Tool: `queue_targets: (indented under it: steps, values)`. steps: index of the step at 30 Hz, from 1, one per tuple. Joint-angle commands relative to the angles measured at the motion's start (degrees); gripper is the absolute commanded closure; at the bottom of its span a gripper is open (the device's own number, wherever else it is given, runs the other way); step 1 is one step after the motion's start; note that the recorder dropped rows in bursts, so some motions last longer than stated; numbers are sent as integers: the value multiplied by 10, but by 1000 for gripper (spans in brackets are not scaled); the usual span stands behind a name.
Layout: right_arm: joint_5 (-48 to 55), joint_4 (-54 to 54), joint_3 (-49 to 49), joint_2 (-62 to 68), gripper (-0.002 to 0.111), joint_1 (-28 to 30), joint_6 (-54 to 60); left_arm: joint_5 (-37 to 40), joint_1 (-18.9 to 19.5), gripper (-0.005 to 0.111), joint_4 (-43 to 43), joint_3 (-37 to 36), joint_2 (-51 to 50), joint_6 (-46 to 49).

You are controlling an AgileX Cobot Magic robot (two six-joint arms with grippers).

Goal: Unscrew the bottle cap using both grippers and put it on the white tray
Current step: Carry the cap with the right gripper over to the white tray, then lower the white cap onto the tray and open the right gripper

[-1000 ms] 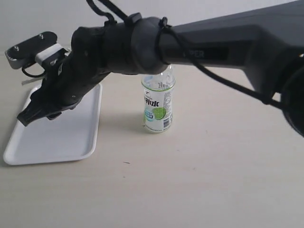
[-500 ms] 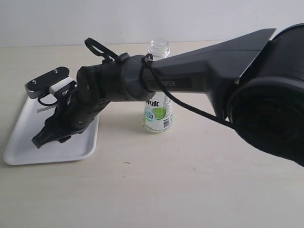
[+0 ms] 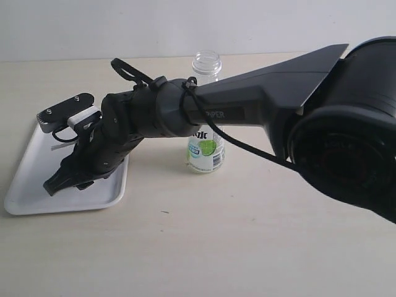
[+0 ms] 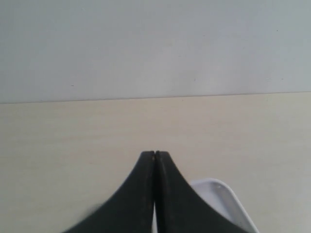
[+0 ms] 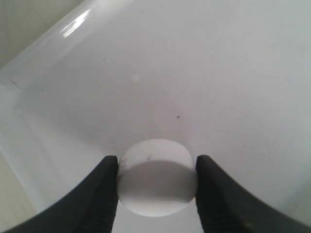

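Exterior view: a light beige wooden desk (image 3: 260, 247) fills the frame below a pale wall. A large black robot arm (image 3: 266, 102), the right one, enters from the right edge and reaches across the middle to the left side. A flat rectangular white plastic tray (image 3: 25, 179) with rounded corners lies on the desk at the left of the frame. A small clear plastic bottle (image 3: 206, 151) with a white-green lime label stands upright on the desk at upper centre, right of the tray and apart from it. The arm crosses in front of its body, and its threaded neck is uncapped. The right pincer (image 3: 54, 184) points down over the tray's near half; a white-grey block (image 3: 65, 111) with cables sits on its wrist. Right wrist view: this pincer is clamped on a small round white plastic cap (image 5: 156, 182), one finger on each side, over the tray floor. Whether the cap touches the tray cannot be told. Left wrist view: the left pincer (image 4: 154, 154) is fully closed, tips touching, above the desk beside a tray corner.
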State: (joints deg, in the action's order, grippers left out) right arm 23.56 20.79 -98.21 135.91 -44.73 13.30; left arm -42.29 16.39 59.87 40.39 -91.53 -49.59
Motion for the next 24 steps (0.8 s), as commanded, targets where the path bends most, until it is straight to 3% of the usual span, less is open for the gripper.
queue_targets:
  steps: [1,6,19,24]
  values:
    - [-1,9,0,0,108,1,-1,-3,2,107,-7,-2,4,1]
    - [4,13,0,0,96,1,-1,-3,2,107,-7,-2,4,1]
    - [4,13,0,0,50,1,-1,-3,2,107,-7,-2,4,13]
    - [3,13,0,0,42,1,-1,-3,2,107,-6,-2,4,15]
